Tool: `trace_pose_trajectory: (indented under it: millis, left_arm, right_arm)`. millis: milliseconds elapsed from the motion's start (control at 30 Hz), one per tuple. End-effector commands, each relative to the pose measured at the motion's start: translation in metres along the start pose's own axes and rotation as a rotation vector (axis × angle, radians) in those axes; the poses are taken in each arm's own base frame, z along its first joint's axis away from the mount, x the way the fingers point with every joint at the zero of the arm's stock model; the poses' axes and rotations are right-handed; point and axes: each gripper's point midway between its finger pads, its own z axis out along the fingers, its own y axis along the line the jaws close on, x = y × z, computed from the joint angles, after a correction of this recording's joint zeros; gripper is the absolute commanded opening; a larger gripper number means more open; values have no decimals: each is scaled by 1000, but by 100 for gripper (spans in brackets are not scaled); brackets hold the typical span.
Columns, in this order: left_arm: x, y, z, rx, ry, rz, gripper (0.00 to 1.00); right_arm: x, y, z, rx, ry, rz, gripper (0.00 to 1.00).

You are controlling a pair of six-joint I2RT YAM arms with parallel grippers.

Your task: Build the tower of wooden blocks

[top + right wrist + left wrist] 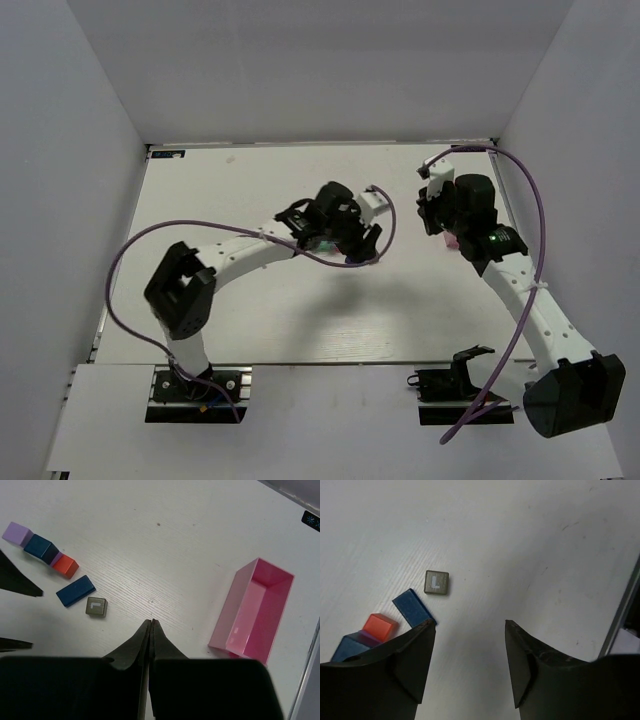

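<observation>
The wood blocks lie in a loose row on the white table: a lilac cube [17,533], a dark blue cube [40,547], a red-orange cube [65,566], a blue brick [75,590] and a grey cube [96,606] with a white mark. The tower is out of view. My left gripper [469,621] hangs open over bare table, with the blue brick [412,607] just beyond its left fingertip and the grey cube [436,582] farther off. My right gripper [151,620] is shut on nothing, a short way right of the grey cube. From above, the left gripper [362,245] covers the blocks.
An open pink box [252,610] lies on the table right of my right gripper and shows beneath it from above [452,241]. The table's dark edge rail [625,610] runs along the right side. White walls enclose the table on three sides.
</observation>
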Motion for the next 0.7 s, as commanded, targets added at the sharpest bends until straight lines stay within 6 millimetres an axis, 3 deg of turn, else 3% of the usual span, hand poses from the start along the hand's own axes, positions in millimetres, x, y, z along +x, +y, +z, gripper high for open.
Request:
trace_pose_trajectory:
  millis: [0,100,333,533,567,633,667]
  left_arm:
    - [16,4,20,-90,93,32,69]
    - [19,12,40,-125,116,62,71]
    - [42,25,75,-229,204,94,74]
    - [45,33,86,-278,212,105,75]
    - [38,33,86,-279,197,107,75]
    - [45,35,92,-278,220,104,75]
    - [39,34,92,-279,206,106,75]
  right_arm:
    - [-14,-5,-13,14,-55,48,2]
    - [-23,-14,-27,57,-111,43,2]
    - [-12,-20,-31,85,-108,43,2]
    - [-13,-17,-33,63,-117,42,4]
    - [-12,-18,-32,65,-113,41,4]
    - [-12,-17,-32,61,-114,38,4]
    - [-12,-18,-32,64,-115,38,4]
